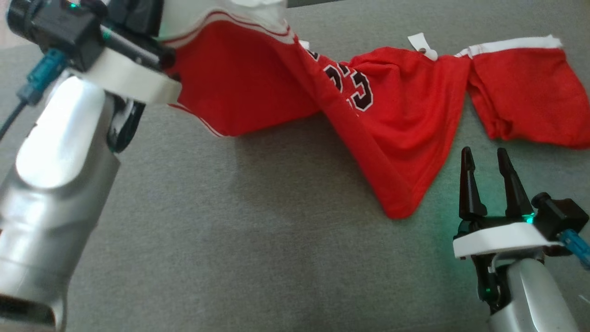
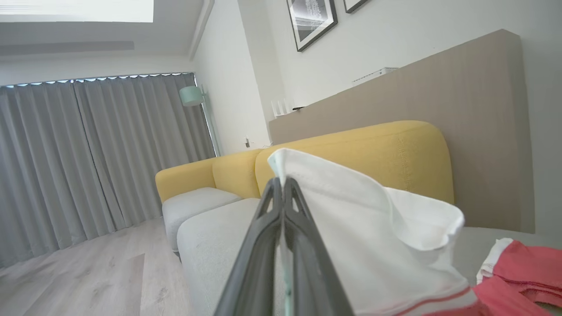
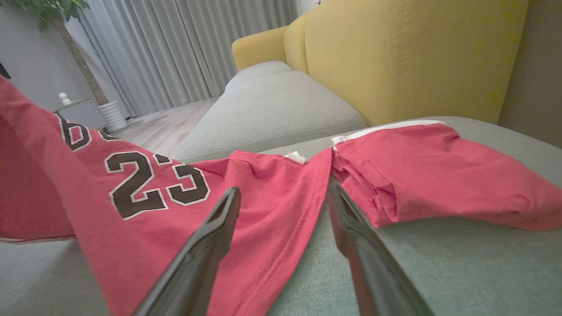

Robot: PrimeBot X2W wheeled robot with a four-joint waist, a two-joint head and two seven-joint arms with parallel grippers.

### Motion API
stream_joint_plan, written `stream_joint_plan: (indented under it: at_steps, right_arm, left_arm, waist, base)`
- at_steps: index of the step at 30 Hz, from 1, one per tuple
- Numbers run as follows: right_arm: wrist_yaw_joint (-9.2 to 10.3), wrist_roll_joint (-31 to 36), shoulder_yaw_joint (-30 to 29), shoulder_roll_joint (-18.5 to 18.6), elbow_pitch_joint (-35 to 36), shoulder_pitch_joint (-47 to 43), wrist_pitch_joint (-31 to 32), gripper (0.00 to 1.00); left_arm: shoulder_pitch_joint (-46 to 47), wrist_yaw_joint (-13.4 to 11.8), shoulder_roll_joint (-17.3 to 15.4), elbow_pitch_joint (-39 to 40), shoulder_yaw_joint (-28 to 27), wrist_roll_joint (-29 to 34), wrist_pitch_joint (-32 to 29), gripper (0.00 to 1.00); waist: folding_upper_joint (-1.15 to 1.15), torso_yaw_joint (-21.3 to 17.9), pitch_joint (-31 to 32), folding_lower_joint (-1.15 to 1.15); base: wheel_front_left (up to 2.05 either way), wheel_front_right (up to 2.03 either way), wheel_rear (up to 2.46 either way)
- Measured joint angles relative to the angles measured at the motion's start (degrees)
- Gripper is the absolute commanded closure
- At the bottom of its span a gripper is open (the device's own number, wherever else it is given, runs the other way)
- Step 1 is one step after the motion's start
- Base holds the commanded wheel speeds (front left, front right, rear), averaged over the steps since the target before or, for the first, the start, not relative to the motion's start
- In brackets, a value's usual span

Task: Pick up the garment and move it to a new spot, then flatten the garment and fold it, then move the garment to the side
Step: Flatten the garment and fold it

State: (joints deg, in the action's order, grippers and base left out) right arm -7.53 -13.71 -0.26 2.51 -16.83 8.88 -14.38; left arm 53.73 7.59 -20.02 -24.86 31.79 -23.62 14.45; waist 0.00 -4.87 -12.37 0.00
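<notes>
partly, left hand (image 2: 282,182) tips inside garment (image 1: 392,115) fold

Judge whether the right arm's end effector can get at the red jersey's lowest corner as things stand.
Probably yes. The right end effector is open beside the red jersey, with bare grey surface between it and that corner. The left end effector grips the white-trimmed edge, well clear.

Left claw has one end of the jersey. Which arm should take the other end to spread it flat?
Right, probably. The right claw is open, just beside the low corner of the jersey on the grey surface. The left claw is shut on the white edge, holding that end up.
</notes>
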Motion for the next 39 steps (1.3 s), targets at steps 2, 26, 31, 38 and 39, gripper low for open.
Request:
stream_joint_plan:
  at_steps: [2, 26, 31, 38, 39]
  right_arm:
    - [0.0, 0.0, -0.15, 0.0, -0.21, -0.02, 0.0, 0.0]
    - [0.0, 0.21, -1.93, 0.01, -4.32, -0.35, 0.0, 0.0]
    - [0.0, 0.43, -1.82, 0.0, -4.41, -0.35, 0.0, 0.0]
    - [0.0, 0.58, -1.21, 0.01, -3.56, -0.51, 0.0, 0.0]
    - [0.0, 0.58, -0.98, 0.02, -3.27, -0.63, 0.0, 0.0]
  left_arm:
    - [-1.43, 0.0, -1.75, 2.35, 1.74, 0.56, 0.01, 1.0]
    - [-22.56, 0.01, -21.16, 17.23, 40.89, 2.07, -6.13, 0.0]
    - [-22.39, -1.16, -20.83, 14.06, 38.86, -0.85, -5.32, 0.0]
    - [-22.17, -9.25, -17.22, 13.4, 23.37, -16.15, -0.81, 0.0]
    - [-22.21, -10.38, -16.7, 13.44, 21.24, -17.55, -0.52, 0.0]
  waist:
    - [0.0, 0.78, 0.33, 0.0]
    - [0.0, 8.32, 4.73, -0.01]
    - [0.0, 8.08, 5.12, 0.0]
    - [0.0, 6.52, 5.75, 0.0]
    - [0.0, 6.22, 5.85, 0.0]
  base:
    - [0.0, 0.0, 0.0]
    - [0.0, 0.0, 0.0]
    - [0.0, 0.0, 0.0]
    - [0.0, 0.0, 0.0]
    - [0.0, 0.0, 0.0]
